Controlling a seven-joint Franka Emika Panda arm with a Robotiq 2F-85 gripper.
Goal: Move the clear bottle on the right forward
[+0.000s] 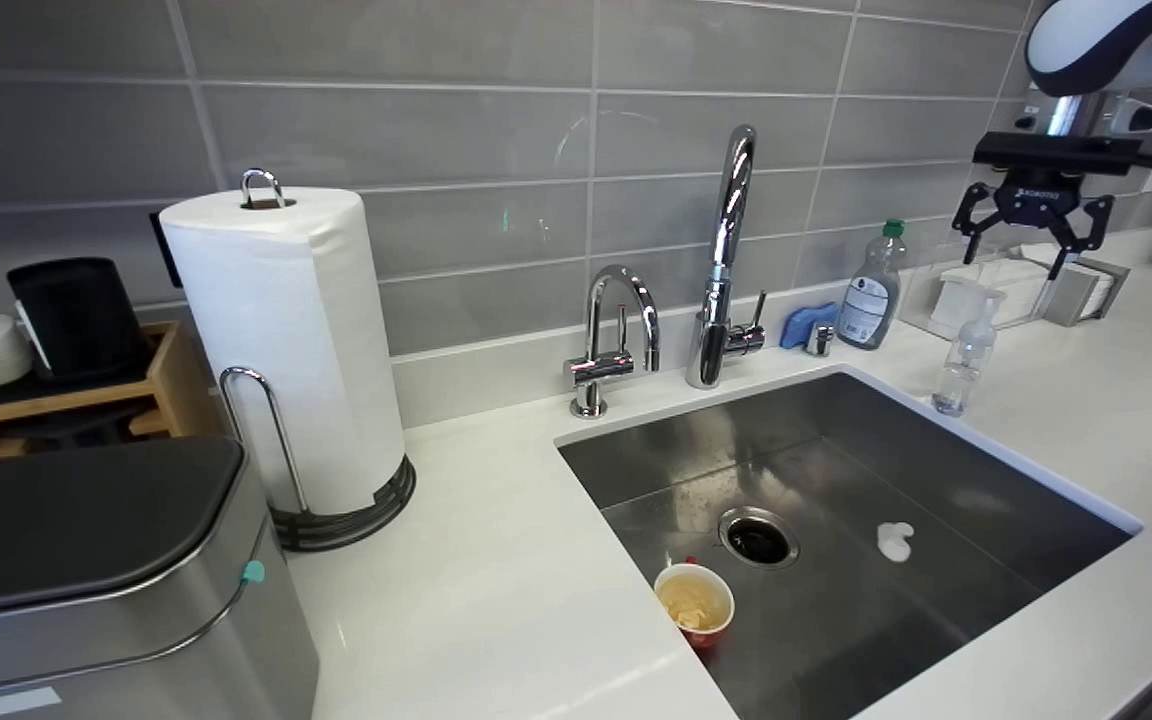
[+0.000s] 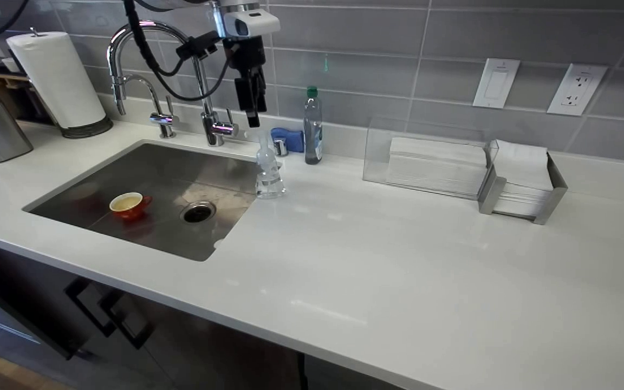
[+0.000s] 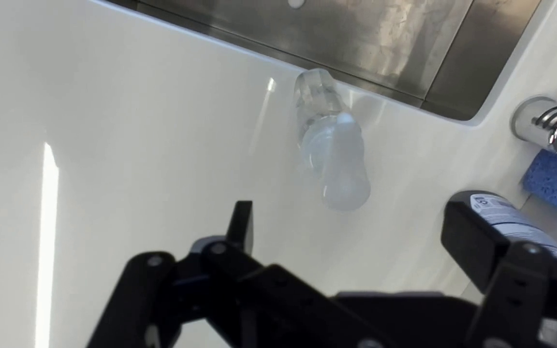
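Note:
The clear bottle (image 1: 966, 355) stands upright on the white counter, right beside the sink's edge. It also shows in an exterior view (image 2: 269, 176) and in the wrist view (image 3: 329, 145), where its pump top points toward the gripper. My gripper (image 1: 1014, 265) hangs above the counter with its fingers pointing down. In an exterior view the gripper (image 2: 254, 122) appears just above the bottle's top. In the wrist view the gripper (image 3: 348, 217) has its fingers wide apart, with bare counter between them. The bottle is ahead of the fingertips and apart from them. Nothing is held.
The blue-tinted bottle with a green top (image 1: 868, 295) and a blue sponge (image 2: 288, 140) stand by the wall. A clear boxy tub (image 2: 426, 162) and a grey napkin holder (image 2: 523, 184) are farther along. The sink (image 2: 155, 238) holds a red mug (image 2: 129, 206). A tall tap (image 1: 716, 300) stands behind it.

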